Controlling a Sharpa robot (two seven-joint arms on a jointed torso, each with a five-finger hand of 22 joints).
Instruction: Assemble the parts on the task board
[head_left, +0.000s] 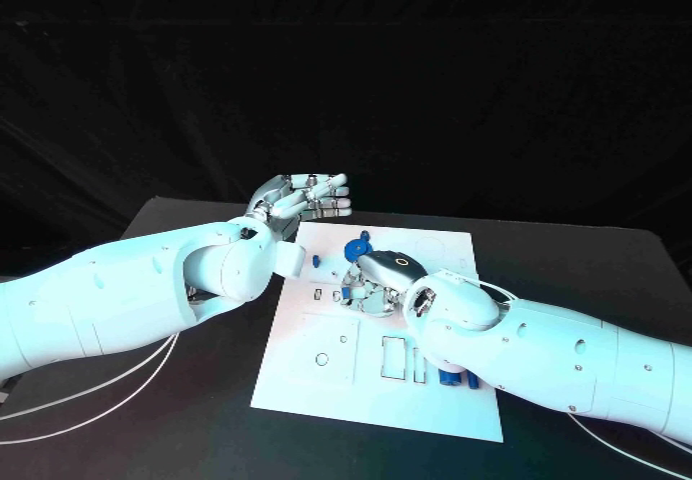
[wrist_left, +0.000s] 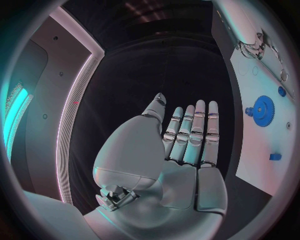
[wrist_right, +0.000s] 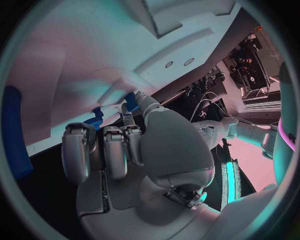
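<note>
The white task board lies in the middle of the table. A blue gear stands near its far edge, also in the left wrist view. My right hand is low over the board just in front of the gear, its fingers curled down. Blue pieces show at the fingertips; whether they are held is hidden. My left hand is raised beyond the board's far left corner, empty, with straight fingers.
Several blue parts lie on the board's near right side, beside my right forearm. A small blue piece sits near the board's left edge. Black table surrounds the board on all sides.
</note>
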